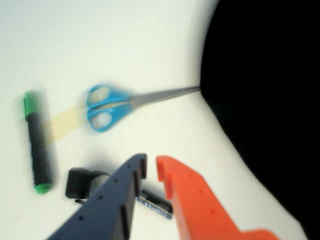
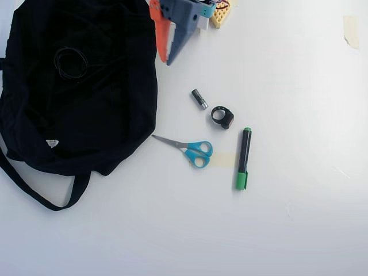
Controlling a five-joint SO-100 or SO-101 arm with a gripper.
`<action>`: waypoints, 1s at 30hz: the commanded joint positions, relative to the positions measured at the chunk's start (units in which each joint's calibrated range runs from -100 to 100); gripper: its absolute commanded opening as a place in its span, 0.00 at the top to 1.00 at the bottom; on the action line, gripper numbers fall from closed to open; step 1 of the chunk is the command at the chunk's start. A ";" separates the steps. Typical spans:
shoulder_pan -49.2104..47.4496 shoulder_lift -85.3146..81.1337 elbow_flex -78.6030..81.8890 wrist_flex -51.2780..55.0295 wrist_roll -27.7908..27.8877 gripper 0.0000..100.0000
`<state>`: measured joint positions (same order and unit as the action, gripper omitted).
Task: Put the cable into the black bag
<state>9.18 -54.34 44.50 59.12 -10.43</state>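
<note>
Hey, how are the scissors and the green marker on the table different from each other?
The scissors have blue handles and bare metal blades; the marker is a black barrel with green ends. The scissors' tip reaches the edge of the black bag, while the marker lies well clear of it. In the overhead view the scissors lie slanted and the marker nearly straight up and down. Both lie flat on the white table, each touching the same yellowish tape strip.

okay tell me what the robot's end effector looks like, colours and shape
The end effector has two mismatched fingers: one dark navy blue, one bright orange. Both are flat plastic pieces tapering toward squared tips, with small round holes along their faces. In the overhead view, a pale yellow part with a lattice pattern sits behind them.
</note>
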 commanded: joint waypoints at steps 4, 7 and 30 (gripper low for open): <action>-6.64 -0.93 3.75 0.22 4.87 0.98; -6.94 -0.93 9.77 0.22 9.54 0.98; -12.25 -45.58 54.87 2.81 10.37 0.98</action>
<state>-2.72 -95.60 95.75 59.81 -0.22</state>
